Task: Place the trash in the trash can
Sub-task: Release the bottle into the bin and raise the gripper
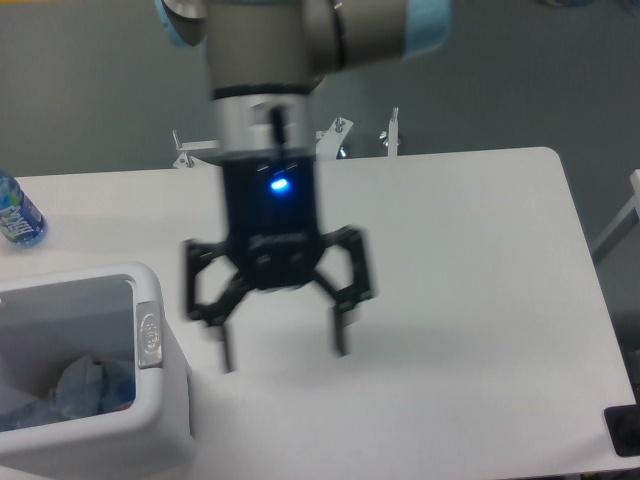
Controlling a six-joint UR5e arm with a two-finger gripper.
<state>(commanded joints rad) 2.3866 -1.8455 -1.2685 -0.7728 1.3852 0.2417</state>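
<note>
While the gripper [282,351] hangs spread and empty over the white table [460,300] against a grey floor, the trash [85,385] lies inside the trash can [150,400], left of it.

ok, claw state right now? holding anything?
Claw: open, fingers spread wide, holding nothing. It hangs over the bare white table, right of the trash can.

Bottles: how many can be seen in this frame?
2. One with a blue label stands at the table's left edge; one clear bottle lies inside the bin, partly hidden.
</note>
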